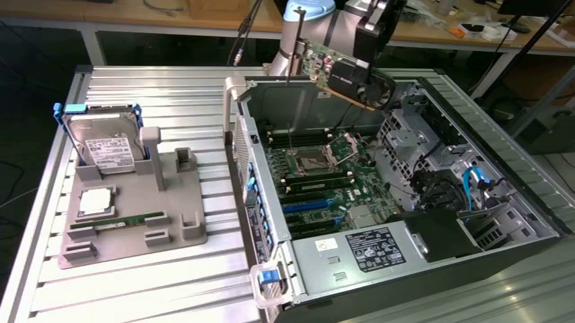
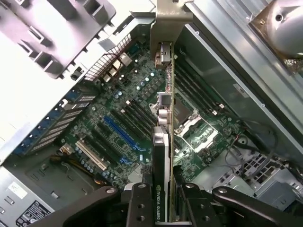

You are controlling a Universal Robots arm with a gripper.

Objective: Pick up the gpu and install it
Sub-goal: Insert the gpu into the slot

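I hold the gpu (image 1: 337, 70) in the air above the open computer case (image 1: 530, 202), over its far end. The card is a dark board with a black cooler face, slightly tilted. My gripper (image 1: 370, 60) is shut on the cooler end. In the wrist view the gpu (image 2: 163, 142) shows edge-on between my fingers (image 2: 139, 205), with its silver bracket (image 2: 170, 19) at the far end. Below it lies the green motherboard (image 2: 118, 109) with its blue slots (image 2: 120, 132). The card is well clear of the motherboard (image 1: 324, 182) and touches no slot.
On the exterior view's left a grey fixture (image 1: 180, 235) carries a silver hard drive (image 1: 106, 145), a processor (image 1: 97, 200) and a green memory stick (image 1: 130, 220). Inside the case are the power supply (image 1: 373, 249), drive cages (image 1: 418, 138) and cables (image 1: 475, 185). Case walls surround the board.
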